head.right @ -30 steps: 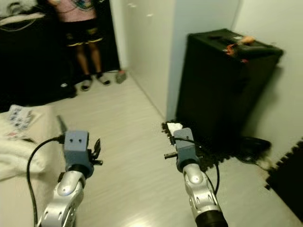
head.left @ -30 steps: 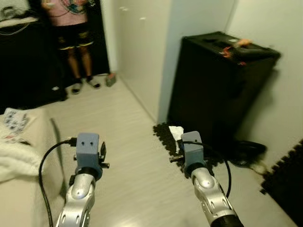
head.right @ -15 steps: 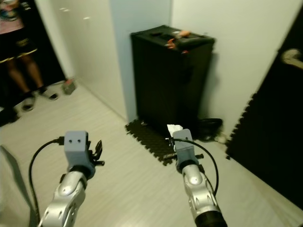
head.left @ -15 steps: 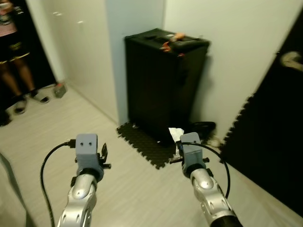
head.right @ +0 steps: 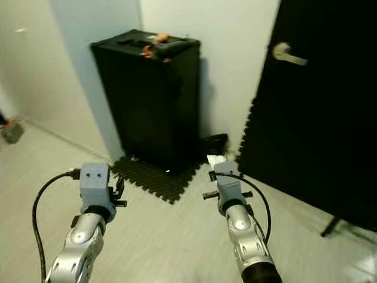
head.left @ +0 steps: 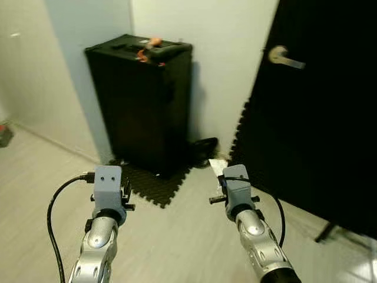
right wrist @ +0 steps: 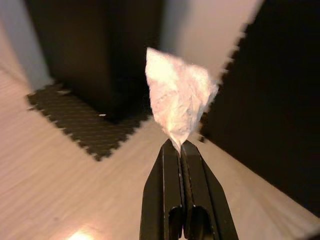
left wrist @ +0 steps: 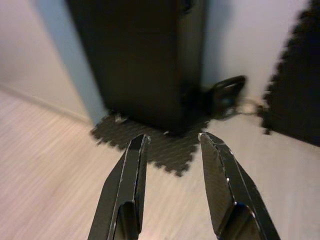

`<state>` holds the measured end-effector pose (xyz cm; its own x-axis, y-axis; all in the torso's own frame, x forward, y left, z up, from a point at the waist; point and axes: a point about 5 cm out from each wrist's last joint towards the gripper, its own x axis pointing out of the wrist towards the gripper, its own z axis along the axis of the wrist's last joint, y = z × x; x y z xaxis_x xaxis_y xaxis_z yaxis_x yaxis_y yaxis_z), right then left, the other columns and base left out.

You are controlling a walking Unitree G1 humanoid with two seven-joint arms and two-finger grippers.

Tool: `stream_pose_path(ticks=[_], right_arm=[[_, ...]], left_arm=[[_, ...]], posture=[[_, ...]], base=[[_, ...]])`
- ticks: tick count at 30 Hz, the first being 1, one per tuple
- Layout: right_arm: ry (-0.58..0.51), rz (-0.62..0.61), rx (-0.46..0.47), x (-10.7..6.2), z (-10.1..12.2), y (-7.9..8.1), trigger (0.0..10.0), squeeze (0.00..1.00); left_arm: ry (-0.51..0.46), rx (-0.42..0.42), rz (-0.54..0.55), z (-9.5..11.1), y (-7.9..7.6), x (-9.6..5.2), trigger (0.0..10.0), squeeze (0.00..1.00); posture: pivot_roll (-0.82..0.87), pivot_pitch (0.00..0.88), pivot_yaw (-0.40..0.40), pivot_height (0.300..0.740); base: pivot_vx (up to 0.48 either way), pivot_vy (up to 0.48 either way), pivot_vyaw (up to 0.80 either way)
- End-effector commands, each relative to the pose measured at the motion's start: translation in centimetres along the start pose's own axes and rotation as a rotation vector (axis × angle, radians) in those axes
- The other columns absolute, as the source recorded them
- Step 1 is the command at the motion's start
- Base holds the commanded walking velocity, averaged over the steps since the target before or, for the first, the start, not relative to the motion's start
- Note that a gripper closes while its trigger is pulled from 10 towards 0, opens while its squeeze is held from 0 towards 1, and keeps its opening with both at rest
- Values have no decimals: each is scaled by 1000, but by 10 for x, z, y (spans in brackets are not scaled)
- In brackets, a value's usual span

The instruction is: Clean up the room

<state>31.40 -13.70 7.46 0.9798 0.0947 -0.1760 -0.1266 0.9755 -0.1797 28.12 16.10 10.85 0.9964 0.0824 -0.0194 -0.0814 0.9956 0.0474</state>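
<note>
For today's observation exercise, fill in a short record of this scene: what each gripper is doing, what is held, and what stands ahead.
right gripper: fingers shut on a crumpled white tissue, held up in front of the robot
left gripper: fingers open, holding nothing
ahead: tall black case against the wall, orange item on top
floor: black foam mat at the case's foot, light wood boards around it
right of case: dark door with a metal handle
</note>
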Motion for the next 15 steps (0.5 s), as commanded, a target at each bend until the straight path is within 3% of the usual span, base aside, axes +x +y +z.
stream_pose_path(ticks=[1, 8, 10, 15], right_arm=[[18, -8, -1, -1, -4, 0, 10000, 0], [32, -83, -26, -1, -7, -9, 10000, 0], [52, -176, -14, -2, -11, -23, 10000, 0], [104, -239, 30, -4, -21, -37, 10000, 0]], left_arm=[[0, 24, 22, -2, 3, -1, 10000, 0], [-8, 45, 33, -4, 2, -1, 10000, 0], [-7, 47, 33, -5, 6, -2, 10000, 0], [-5, 46, 46, -6, 11, -3, 10000, 0]], posture=[[-17, 67, 4, 740], [-17, 68, 4, 740], [-20, 69, 7, 740], [-19, 71, 5, 740]], base=[[0, 0, -800], [0, 0, -800], [0, 0, -800], [0, 0, -800]])
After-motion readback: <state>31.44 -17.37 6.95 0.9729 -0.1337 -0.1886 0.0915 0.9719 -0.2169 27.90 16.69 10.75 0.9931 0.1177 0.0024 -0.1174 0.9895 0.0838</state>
